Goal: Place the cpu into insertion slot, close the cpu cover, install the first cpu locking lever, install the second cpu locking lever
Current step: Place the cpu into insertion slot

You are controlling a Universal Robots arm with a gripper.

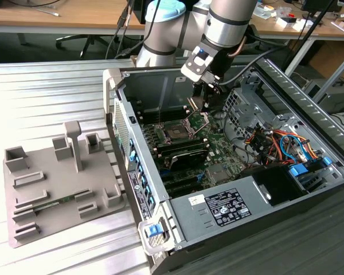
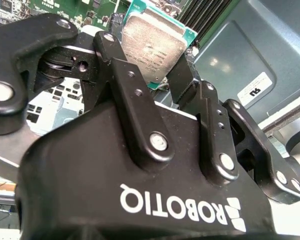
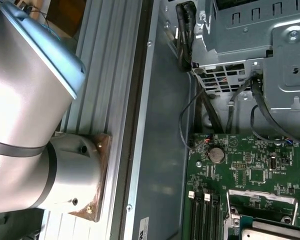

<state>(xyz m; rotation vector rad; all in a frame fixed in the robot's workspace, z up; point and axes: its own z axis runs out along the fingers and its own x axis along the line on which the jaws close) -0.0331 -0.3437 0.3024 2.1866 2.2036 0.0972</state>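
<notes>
Gripper jaws pinching cpu by two edges, we see it held over green motherboard inside computer case, insertion slot nearby on board

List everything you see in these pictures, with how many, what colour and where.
Open desktop computer case: one, grey and black, on the ribbed metal table.
Green circuit board: one, inside the case.
Dark square insertion slot: one, metal-rimmed, on the board.
Small square silvery-topped cpu: one, green-edged, between the gripper's fingers.
Long memory slots: several, black, beside the insertion slot.
Moulded fixture tray: one, grey, on the table at the exterior view's left.
Cables: several, orange and blue, inside the case.
Robot arm: one, silver-grey, above the case.
Gripper: one, black, shut on the cpu.
</notes>
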